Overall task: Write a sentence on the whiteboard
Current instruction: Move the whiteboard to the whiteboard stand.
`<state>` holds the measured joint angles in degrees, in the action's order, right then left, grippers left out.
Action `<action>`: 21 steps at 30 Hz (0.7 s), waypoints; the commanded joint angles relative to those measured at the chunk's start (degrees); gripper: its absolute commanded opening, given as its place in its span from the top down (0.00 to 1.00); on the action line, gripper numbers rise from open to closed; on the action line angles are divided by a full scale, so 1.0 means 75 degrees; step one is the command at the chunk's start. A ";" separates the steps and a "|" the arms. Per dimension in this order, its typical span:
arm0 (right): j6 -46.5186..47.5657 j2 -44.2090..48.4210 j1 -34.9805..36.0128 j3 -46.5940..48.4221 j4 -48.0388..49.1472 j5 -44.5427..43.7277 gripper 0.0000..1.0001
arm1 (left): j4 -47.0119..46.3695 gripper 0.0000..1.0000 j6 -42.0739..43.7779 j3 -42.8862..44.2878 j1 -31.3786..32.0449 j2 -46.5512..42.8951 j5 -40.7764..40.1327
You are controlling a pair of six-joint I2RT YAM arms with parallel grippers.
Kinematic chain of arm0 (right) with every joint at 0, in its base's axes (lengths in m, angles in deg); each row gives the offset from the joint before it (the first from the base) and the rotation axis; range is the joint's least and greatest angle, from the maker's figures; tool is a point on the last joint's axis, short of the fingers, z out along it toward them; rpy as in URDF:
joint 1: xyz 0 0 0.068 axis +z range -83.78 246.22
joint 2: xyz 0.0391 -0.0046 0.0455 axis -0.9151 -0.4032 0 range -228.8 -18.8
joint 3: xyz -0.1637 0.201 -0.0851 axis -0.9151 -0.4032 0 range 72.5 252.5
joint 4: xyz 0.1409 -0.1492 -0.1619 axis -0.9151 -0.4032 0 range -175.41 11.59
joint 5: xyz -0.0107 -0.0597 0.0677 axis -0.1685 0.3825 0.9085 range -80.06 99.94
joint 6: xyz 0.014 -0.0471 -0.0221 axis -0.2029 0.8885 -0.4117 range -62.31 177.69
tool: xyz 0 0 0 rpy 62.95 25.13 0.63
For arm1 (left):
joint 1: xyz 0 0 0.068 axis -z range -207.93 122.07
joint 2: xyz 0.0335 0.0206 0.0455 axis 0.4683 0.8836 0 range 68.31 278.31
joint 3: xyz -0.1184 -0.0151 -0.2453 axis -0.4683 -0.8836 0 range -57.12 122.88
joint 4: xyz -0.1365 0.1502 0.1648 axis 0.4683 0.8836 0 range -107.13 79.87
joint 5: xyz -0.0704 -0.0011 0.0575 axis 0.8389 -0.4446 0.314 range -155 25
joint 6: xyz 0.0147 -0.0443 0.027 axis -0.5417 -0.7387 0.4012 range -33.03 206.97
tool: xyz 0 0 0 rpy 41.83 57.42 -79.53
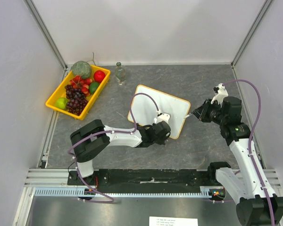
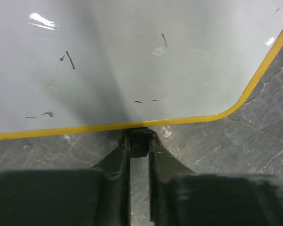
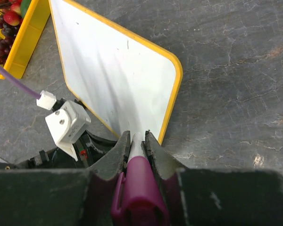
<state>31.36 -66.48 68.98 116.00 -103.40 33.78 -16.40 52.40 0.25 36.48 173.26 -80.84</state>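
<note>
On the grey bench (image 1: 217, 84), the left hand (image 2: 140, 141) pinches the whiteboard (image 1: 155, 106) at its edge; the right hand (image 3: 138, 141) pinches a purple marker (image 3: 139, 186) beside its corner.

The whiteboard (image 1: 172, 108) lay face up near the middle of the table (image 1: 212, 80), white, yellow-framed, round-cornered, its right end swung slightly toward four o'clock. Short black strokes marked it; my left claw (image 2: 139, 137) pinched the clip foot (image 2: 140, 147) on its six o'clock edge.
</note>
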 commanded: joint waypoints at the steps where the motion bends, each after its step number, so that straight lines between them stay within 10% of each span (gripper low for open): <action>1: 0.0053 0.0135 -0.0052 0.0058 -0.0007 0.0220 1.00 | 0.1508 0.75 -0.1648 -0.0383 0.0635 0.0164 0.0506; 7: 0.0053 0.0100 -0.0052 0.0164 -0.0031 0.0197 1.00 | 0.1403 0.40 -0.1778 -0.0090 0.0893 0.0409 0.0716; 21: 0.0159 0.0076 -0.0052 0.0187 -0.0101 -0.0108 1.00 | 0.1004 0.35 -0.1134 0.1387 0.1011 0.1617 0.0975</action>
<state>31.75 -66.32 68.98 116.00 -103.81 33.58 -15.77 42.50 11.20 43.51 180.95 -75.20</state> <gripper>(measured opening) 0.204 0.640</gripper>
